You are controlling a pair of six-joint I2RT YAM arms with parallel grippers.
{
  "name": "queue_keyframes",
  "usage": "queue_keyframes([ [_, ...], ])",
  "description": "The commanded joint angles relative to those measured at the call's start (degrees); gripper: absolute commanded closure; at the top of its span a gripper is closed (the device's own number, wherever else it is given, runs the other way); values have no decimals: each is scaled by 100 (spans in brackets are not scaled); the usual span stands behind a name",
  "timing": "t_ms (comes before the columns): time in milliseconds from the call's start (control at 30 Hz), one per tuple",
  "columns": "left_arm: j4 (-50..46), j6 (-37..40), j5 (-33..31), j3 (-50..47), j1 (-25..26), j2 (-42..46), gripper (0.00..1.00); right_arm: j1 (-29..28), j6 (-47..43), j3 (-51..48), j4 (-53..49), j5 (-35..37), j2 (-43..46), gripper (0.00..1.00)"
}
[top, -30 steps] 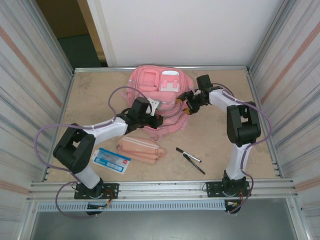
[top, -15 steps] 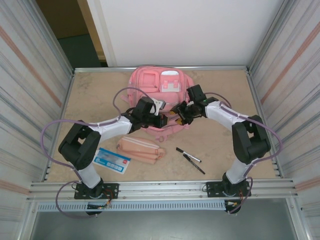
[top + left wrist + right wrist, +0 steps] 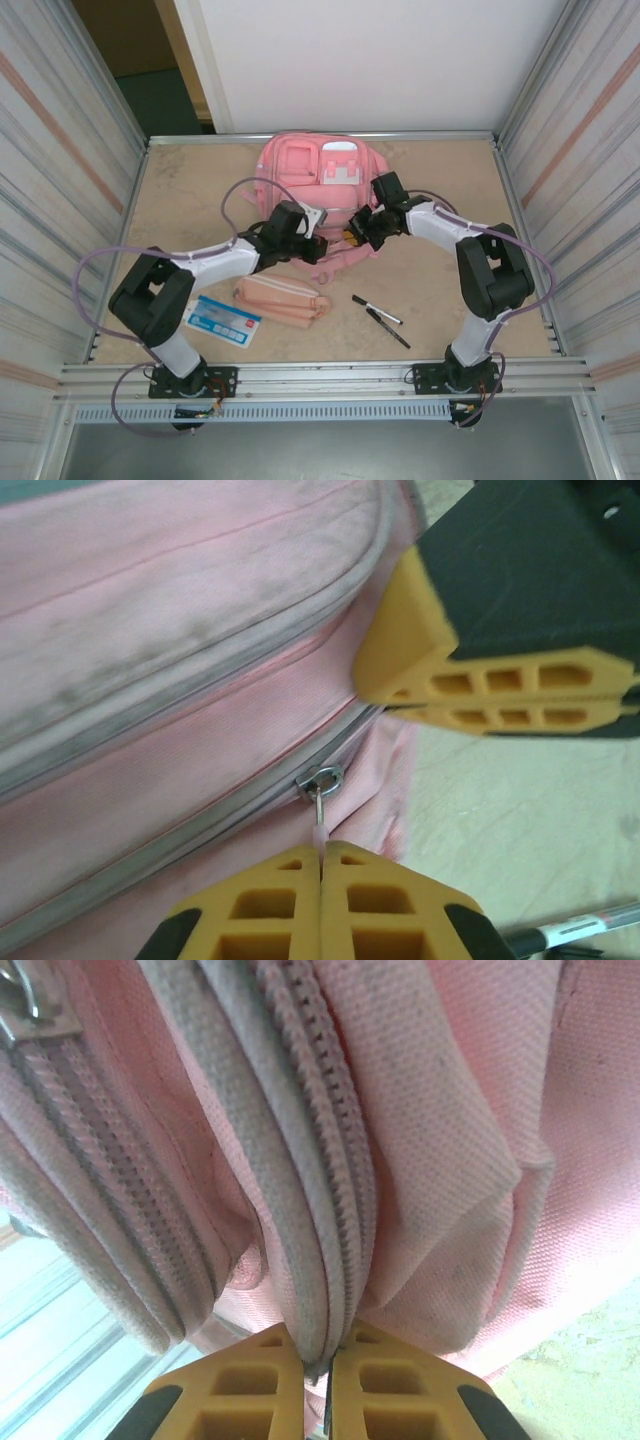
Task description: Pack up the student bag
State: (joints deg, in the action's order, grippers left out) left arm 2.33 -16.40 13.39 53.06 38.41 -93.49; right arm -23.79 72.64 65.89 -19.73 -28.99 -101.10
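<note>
a beige bench [image 3: 450,290] walled by ribbed metal panels [image 3: 60,200] is shown, the pink student bag [image 3: 300,165] laid at its far middle. its zip pull [image 3: 320,805] is pinched in the left hand [image 3: 322,870]; a zipper seam [image 3: 320,1260] is clamped in the right hand [image 3: 318,1365]. a pencil pouch [image 3: 280,298] lies nearer.

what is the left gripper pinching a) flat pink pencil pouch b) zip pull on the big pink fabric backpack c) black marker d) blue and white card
b: the left gripper is shut on the small pink pull hanging from the metal zip slider of the large pink fabric backpack.
</note>
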Motion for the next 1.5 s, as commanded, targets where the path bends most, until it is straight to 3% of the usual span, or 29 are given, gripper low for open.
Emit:
queue_keyframes([
  [0,-586,544,-470,-305,-287,618,100,368,-390,176,-173,88,188,96],
  [233,-1078,1313,-297,-226,-550,918,100,711,-917,343,-171,-270,-114,94],
  [333,-1646,1367,612,274,-537,501,100,818,-1173,630,-137,-986,-405,80],
  [433,-1335,888,1486,400,-476,289,100,837,-1123,621,-221,-1205,-326,67],
  [467,-1203,763,1595,413,-456,271,94,826,-1133,589,-289,-1122,-241,62],
  [500,-1068,607,1640,424,-446,270,80,816,-1170,545,-368,-995,-141,58],
  [533,-957,449,1606,425,-440,279,68,811,-1203,518,-466,-868,-41,54],
  [667,-969,210,1073,546,-435,234,59,750,-1286,425,-671,-431,230,52],
  [900,-1065,502,437,946,-117,-201,59,447,-1420,724,-737,-162,8,55],
  [1067,-860,252,341,930,-115,-296,59,305,-1376,995,-718,288,-411,44],
  [1300,-706,-46,351,705,-115,-224,58,173,-898,1101,-461,442,-1008,41],
  [1400,-775,-134,322,654,-115,-185,58,137,-700,1116,-341,551,-1077,46],
  [1467,-630,-229,301,517,-115,-132,58,131,-640,1159,-343,660,-1098,56],
])
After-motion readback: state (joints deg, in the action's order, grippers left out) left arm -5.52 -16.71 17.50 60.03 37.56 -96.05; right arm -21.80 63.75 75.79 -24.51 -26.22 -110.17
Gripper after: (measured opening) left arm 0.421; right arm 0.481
